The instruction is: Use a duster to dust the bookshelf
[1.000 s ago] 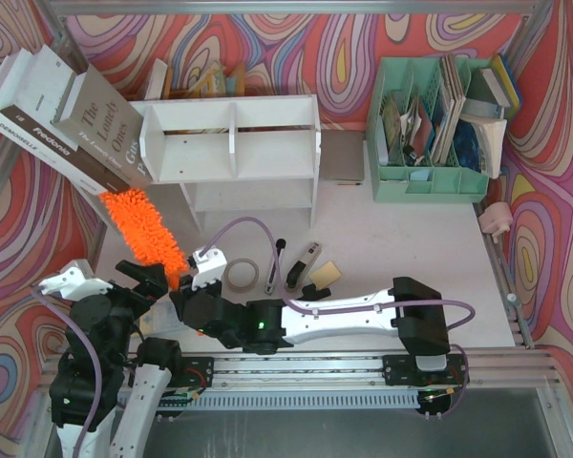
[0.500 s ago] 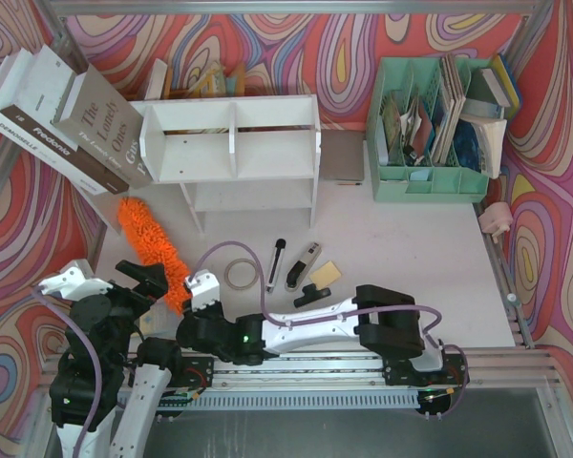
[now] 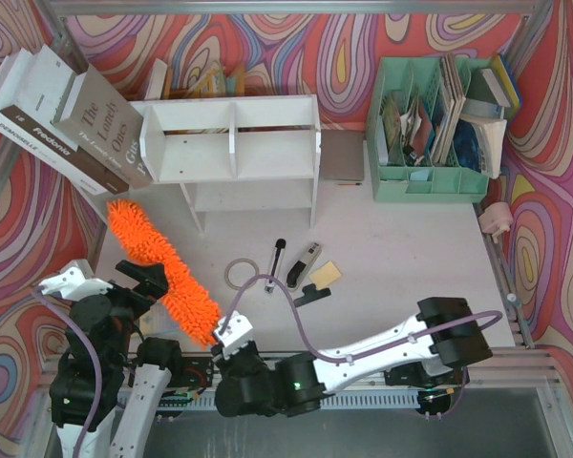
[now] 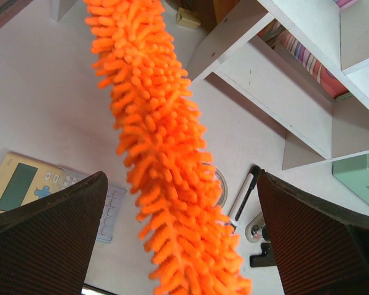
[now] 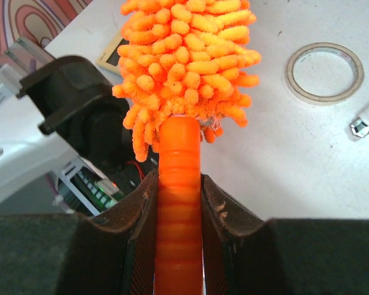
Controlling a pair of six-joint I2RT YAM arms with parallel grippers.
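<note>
Bright, even light pours from overhead across the counter [image 3: 411,258], with no hot spots in the top view. Soft shadow pools under the bookshelf [image 3: 231,143] tiers, its edges fuzzy. The top view is crisp, though the frame rails [image 3: 286,8] bow a little toward the corners.

Left wrist view: the duster [image 4: 160,160] strands are sharp and strongly saturated, while the fingers [image 4: 49,239] of the left gripper [image 4: 181,181] sit dark and soft in the bottom corners.

Right wrist view: the fingers [image 5: 234,221] of the right gripper [image 5: 178,181] are nearly black and blurred close to the lens. A faint sheen runs down the handle [image 5: 179,160], and the counter behind reads pale, slightly washed.
</note>
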